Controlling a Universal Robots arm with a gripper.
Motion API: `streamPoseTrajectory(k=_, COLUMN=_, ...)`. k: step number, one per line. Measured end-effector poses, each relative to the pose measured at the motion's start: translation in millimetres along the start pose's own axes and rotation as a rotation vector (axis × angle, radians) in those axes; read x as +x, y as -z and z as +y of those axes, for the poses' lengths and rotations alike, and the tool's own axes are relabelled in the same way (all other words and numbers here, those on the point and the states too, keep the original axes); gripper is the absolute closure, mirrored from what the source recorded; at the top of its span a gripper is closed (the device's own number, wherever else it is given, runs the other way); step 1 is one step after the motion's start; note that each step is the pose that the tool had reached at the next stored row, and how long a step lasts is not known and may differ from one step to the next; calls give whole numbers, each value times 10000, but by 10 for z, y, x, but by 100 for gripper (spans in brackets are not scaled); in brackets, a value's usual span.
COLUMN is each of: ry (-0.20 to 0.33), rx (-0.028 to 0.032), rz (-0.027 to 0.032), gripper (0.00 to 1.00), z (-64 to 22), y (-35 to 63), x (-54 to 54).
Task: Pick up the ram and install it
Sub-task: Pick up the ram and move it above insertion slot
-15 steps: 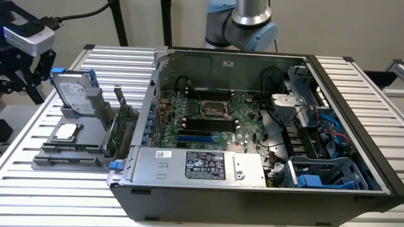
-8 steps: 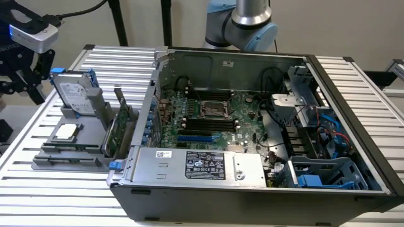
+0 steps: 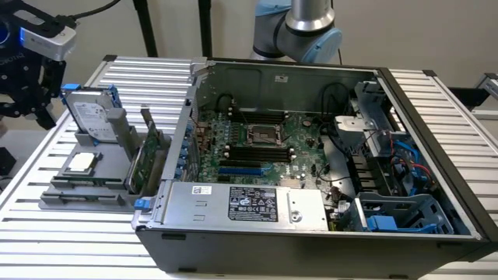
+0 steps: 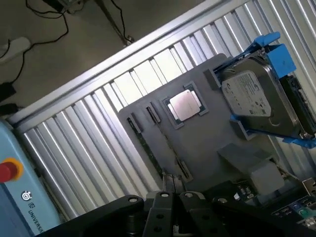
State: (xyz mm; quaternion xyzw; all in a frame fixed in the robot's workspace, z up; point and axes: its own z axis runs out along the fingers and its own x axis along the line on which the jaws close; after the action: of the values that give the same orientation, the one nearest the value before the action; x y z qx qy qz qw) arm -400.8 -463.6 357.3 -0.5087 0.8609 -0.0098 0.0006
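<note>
Step in hand: pick-up, approach stage, as judged. The gripper (image 4: 170, 190) hangs above the grey parts holder (image 3: 101, 201), well apart from the computer case (image 3: 311, 248).
Jaw state: closed and empty.
Ram: judged to be the thin dark-green strip (image 4: 147, 147) standing edge-on in one long slot of the holder, near the gripper in the wrist view. It is not yet lifted or installed.
What a grasp calls for: the jaws square across the thin edge of the stick, clear of the slot's end clips, and a straight lift.
Parts holder, contents: a silver hard drive (image 3: 92, 116) in blue rails, standing tilted at the far end. A CPU (image 3: 81, 163) lies flat in a square recess. A green expansion card (image 3: 148, 154) stands upright on the side next to the case. The ram slots run along the near side.
Computer case, contents: side panel off, with the motherboard (image 3: 304, 131) exposed. The CPU socket (image 3: 263, 133) is open. The black memory slots (image 3: 257, 153) appear empty. The power supply (image 3: 241, 204) sits along the near wall.
Support: holder and case both rest on the ribbed aluminium table (image 3: 78, 245).
</note>
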Motion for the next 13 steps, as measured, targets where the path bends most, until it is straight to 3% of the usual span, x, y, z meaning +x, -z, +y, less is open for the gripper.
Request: streamPoseTrajectory(k=13, ry=2354, rx=9, rz=43, gripper=100, z=0, y=-21, x=0)
